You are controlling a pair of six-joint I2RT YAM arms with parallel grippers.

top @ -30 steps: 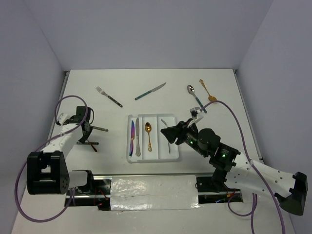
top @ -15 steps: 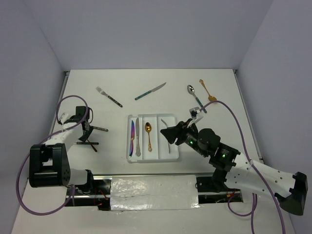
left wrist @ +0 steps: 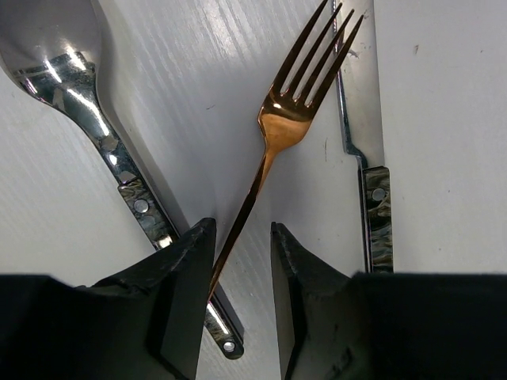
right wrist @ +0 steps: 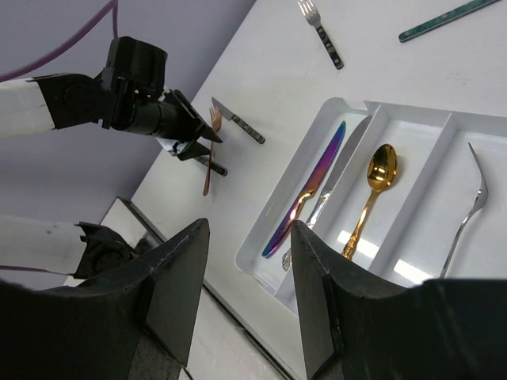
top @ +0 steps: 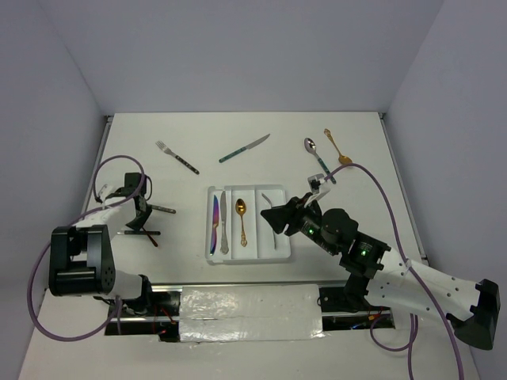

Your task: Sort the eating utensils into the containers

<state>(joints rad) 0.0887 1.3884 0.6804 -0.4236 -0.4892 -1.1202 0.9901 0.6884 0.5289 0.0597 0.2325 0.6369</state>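
The left gripper (left wrist: 243, 237) stands narrowly parted astride the slim handle of a polished copper fork (left wrist: 277, 127), with bare table (left wrist: 444, 119) showing beside it, so the fork is not clamped. The fork crosses a mirror-bright dark-handled spoon (left wrist: 55, 39); a riveted dark-handled knife (left wrist: 378, 222) lies just beside.

The right gripper (right wrist: 249, 228) hangs wide and empty above the white plastic tray (right wrist: 416, 178).
- Left slot: two blades, an iridescent knife (right wrist: 313, 190) and a silver knife (right wrist: 341, 170).
- Middle slot: one gold spoon (right wrist: 372, 186).
- Right slot: one silver fork (right wrist: 467, 206).

Four pieces lie loose beyond — a far fork (top: 176, 157), a teal-handled knife (top: 244, 148), a teal-handled spoon (top: 315, 156) and a second gold spoon (top: 337, 147).
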